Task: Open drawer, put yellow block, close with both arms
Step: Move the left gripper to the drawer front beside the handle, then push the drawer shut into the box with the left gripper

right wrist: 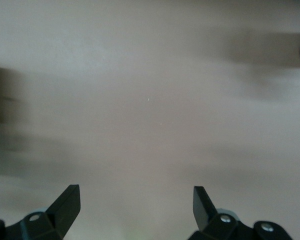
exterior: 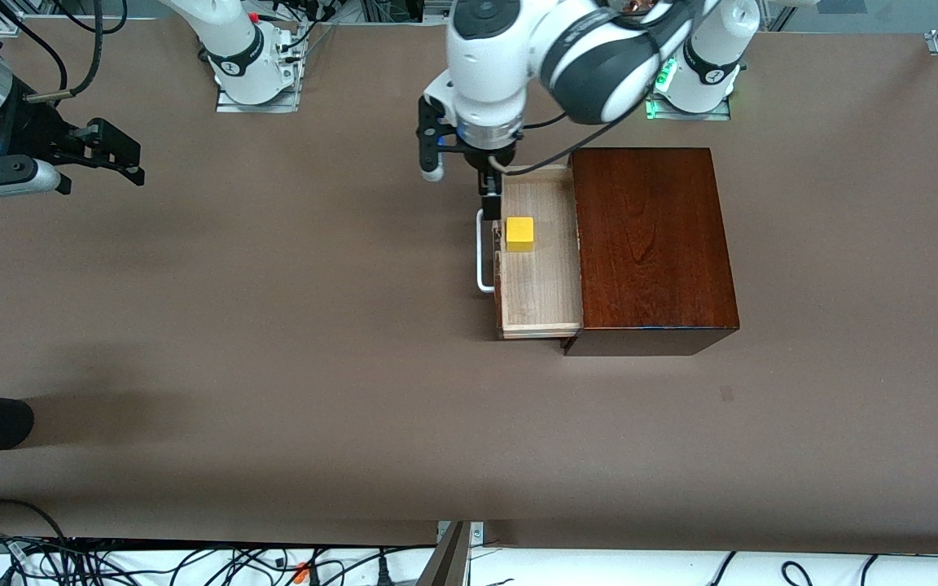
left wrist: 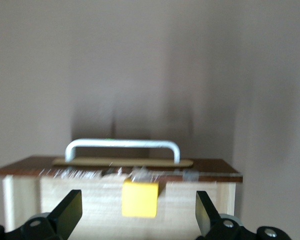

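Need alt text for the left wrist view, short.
A yellow block sits in the open drawer, seen between the open fingers of the left tool. The drawer's white handle shows past it, over bare brown table.

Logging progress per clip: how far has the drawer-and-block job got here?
Done: the pale-wood drawer with white bar handle stands pulled out of the dark mahogany box, and the small yellow block lies in it. In hand: the left gripper, open, hangs over the drawer, holding nothing. The right gripper, open, waits over bare table. Left: closing the drawer.
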